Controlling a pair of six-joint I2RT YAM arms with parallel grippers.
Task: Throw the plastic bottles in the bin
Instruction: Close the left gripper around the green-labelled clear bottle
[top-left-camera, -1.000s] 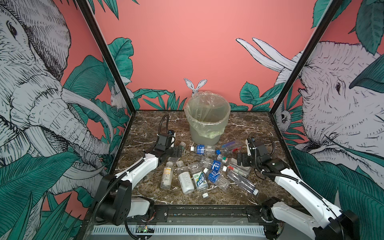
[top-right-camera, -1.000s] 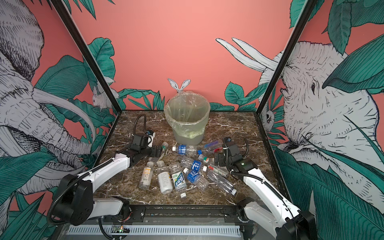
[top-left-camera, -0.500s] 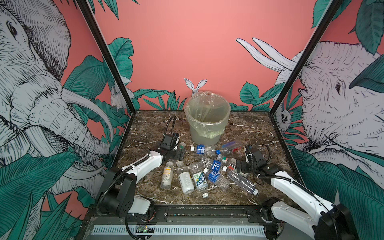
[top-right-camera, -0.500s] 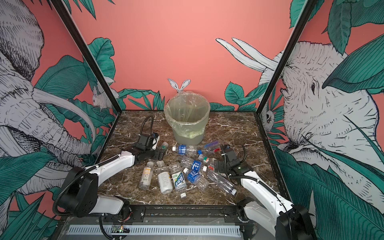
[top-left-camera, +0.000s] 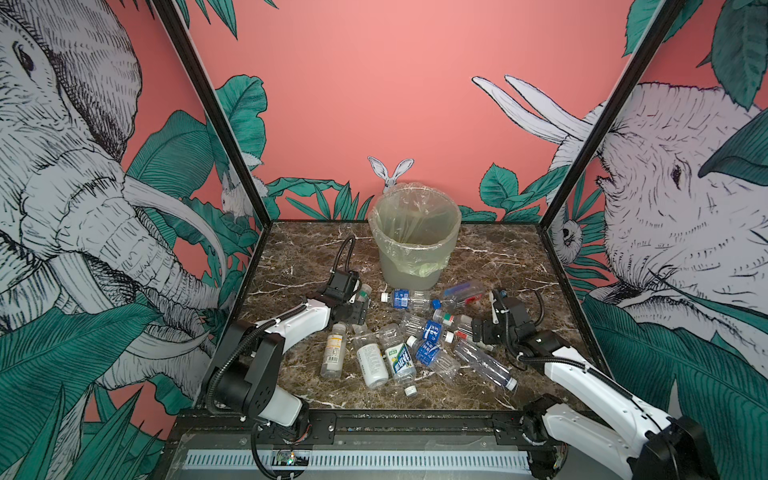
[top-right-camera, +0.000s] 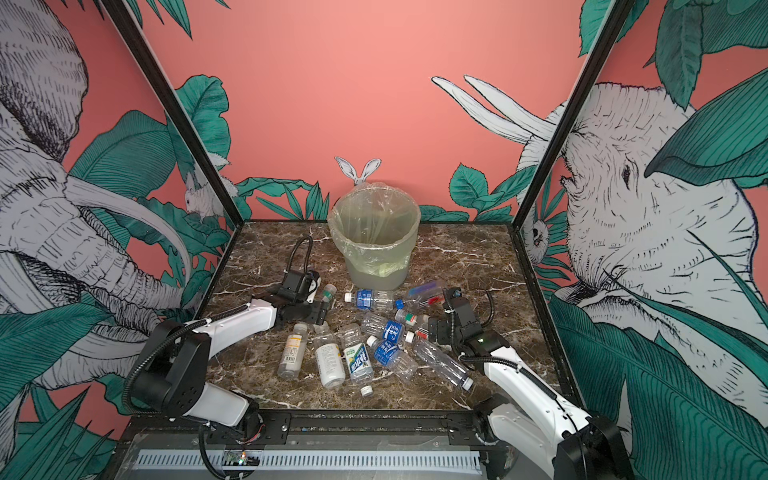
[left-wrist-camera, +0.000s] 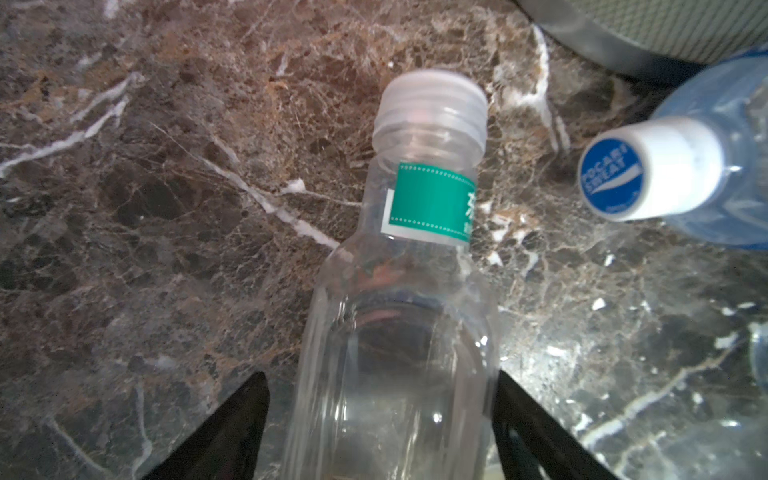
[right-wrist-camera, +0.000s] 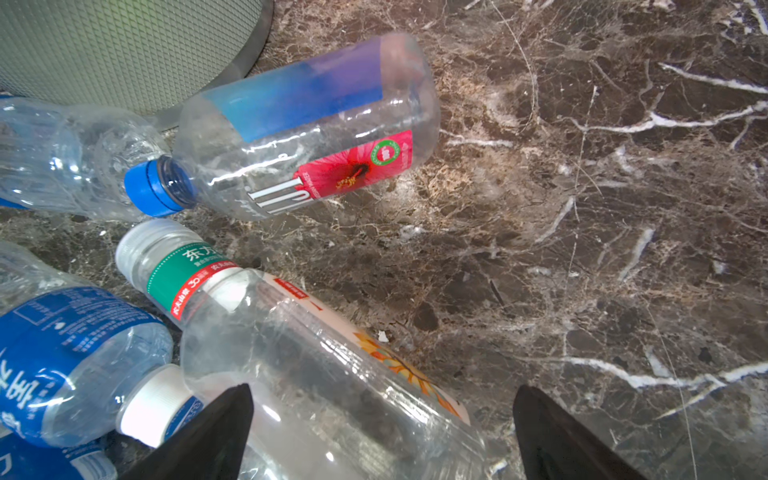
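We have the left gripper (left-wrist-camera: 378, 374) low on the table (top-left-camera: 299, 257), its fingers (left-wrist-camera: 232, 424) on either side of the green-neck bottle (left-wrist-camera: 399, 316). One finger touches the bottle's side and the other shows a sliver of marble between, so they are fairly narrow but not clamped. That bottle lies flat, cap toward the far side. The Pocari bottle (left-wrist-camera: 706, 145) has its cap just right of that neck, apart from it.

The right gripper (right-wrist-camera: 382, 388) has its fingers (right-wrist-camera: 208, 436) spread wide and holds nothing. One finger is over the orange-label bottle (right-wrist-camera: 316, 365), the other over bare marble to the right.

The pile (top-left-camera: 415, 349) fills the middle between the two arms. The flower bottle (right-wrist-camera: 307, 124) lies at its far side, just beside the bin (top-left-camera: 409, 266).

The bin stands upright at far centre, near the back wall (top-left-camera: 415, 104).

We see bare marble from the left gripper out to the table's left edge. There is more from the right gripper to the right edge, and on both sides of the bin. A narrow bare strip runs between the pile and the near rail (top-left-camera: 415, 419).
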